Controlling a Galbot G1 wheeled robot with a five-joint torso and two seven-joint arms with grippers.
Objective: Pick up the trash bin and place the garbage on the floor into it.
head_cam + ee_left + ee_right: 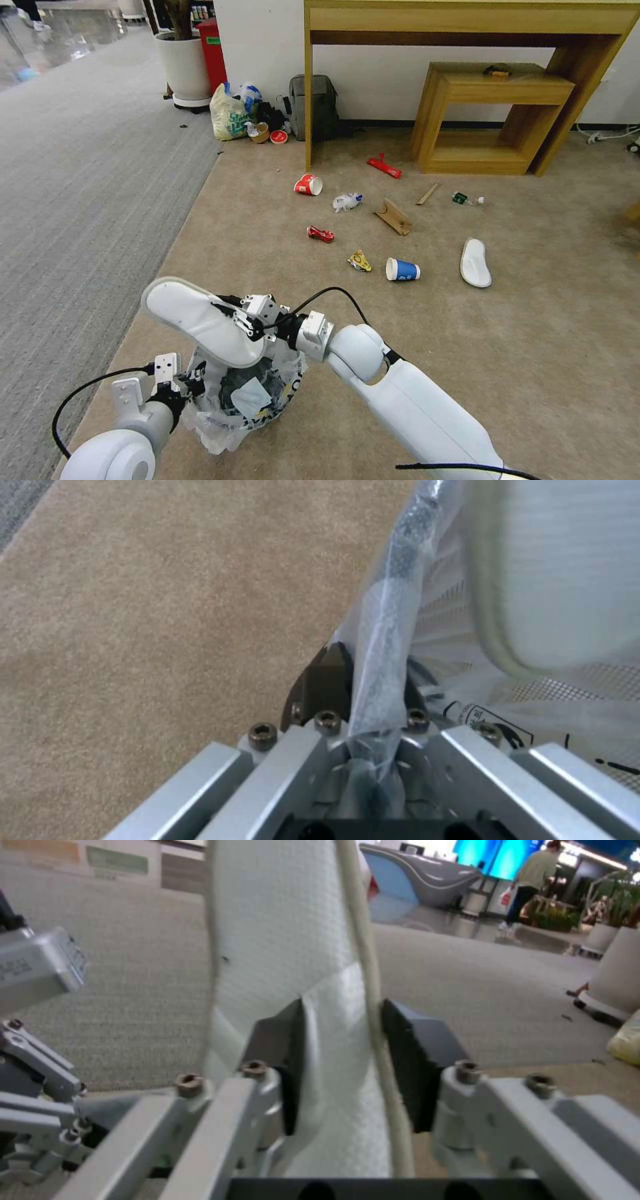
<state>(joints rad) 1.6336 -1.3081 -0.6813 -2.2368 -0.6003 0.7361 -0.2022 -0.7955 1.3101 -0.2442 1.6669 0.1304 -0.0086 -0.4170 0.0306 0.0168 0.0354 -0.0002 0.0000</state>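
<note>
Slipper held over the bin mouth

Lower left of the head view: left gripper [190,387] pinches the trash bin [243,400] by its bagged rim; just above, right gripper [248,323] clamps a white slipper [193,320], its long axis slanting up-left over the opening, so the drop is straight down. Farther up on the beige carpet [533,347]: blue cup [402,269], second slipper [475,263]

Slipper [200,320] is sitting over trash bin [243,393] at 6 o'clock; second slipper [475,263] is lying on floor [533,333] at 3 o'clock.
</note>
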